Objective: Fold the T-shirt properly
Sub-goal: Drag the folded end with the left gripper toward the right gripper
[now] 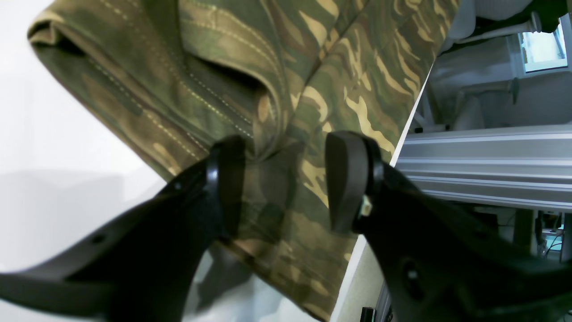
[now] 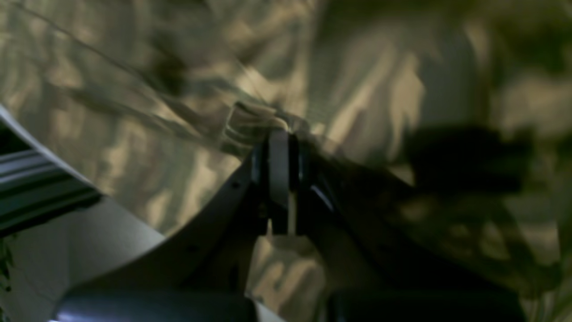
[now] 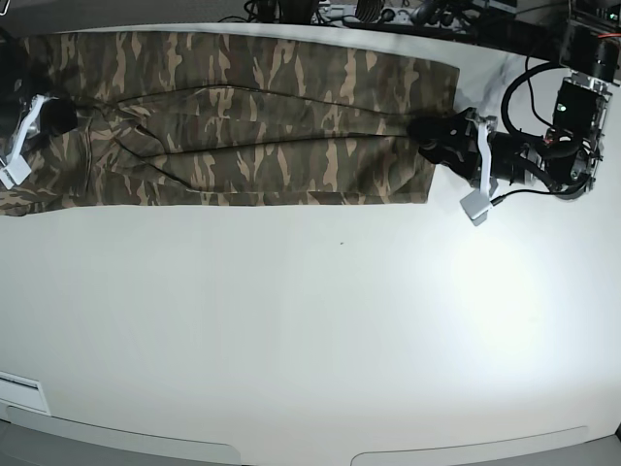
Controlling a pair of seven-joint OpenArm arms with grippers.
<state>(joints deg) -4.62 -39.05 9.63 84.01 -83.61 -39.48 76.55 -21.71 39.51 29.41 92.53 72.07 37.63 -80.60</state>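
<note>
Your T-shirt (image 3: 243,121) lies folded lengthwise across the table (image 3: 320,330) at 12 o'clock. Your left gripper (image 1: 286,179) stands wide over its hem at 3 o'clock; your right gripper (image 2: 279,134) pinches cloth at 9 o'clock

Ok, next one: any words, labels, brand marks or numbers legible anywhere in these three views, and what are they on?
None can be read in any view.
T-shirt: camouflage print and stitching only, no label showing.
Left gripper and right gripper: plain black, no marking; the right wrist view is blurred.
White table: blank.
</note>
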